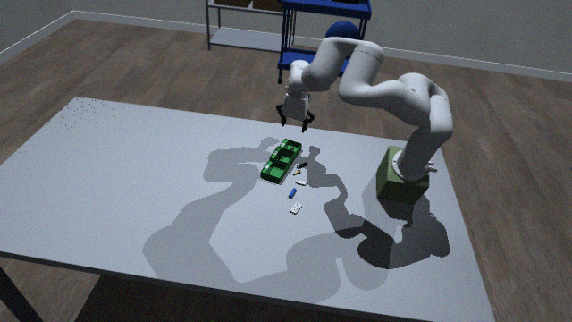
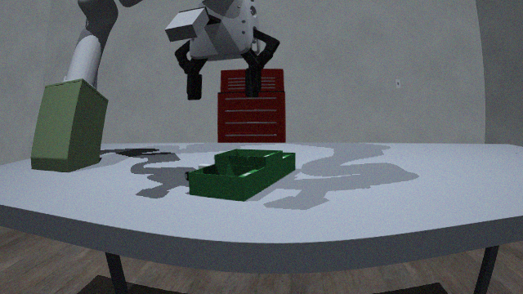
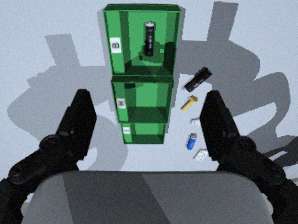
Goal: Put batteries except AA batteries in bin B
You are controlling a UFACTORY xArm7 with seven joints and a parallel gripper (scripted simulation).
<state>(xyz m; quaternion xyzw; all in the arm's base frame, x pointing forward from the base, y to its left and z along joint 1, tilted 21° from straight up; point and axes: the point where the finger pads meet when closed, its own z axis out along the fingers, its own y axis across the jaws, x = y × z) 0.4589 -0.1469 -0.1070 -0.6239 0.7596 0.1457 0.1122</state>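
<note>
A row of three green bins [image 1: 281,161] stands mid-table; it also shows in the exterior view [image 2: 242,173] and in the wrist view [image 3: 143,70]. A black cylindrical battery [image 3: 149,39] lies inside the end bin at the top of the wrist view. The bin labels are too small to read. My gripper [image 1: 295,122] hangs high above that end of the row, open and empty; it also shows in the exterior view [image 2: 222,87] and in the wrist view [image 3: 148,123]. Beside the bins on the table lie a black piece [image 1: 302,165], a small yellow piece [image 1: 297,172], a white piece [image 1: 300,182] and a blue USB stick [image 1: 292,192].
A white square item [image 1: 295,207] lies nearer the front of the table. The arm's green base block [image 1: 399,176] stands at the table's right side. A red drawer cabinet [image 2: 251,106] stands behind the table, and blue and grey shelves [image 1: 322,31] stand beyond it.
</note>
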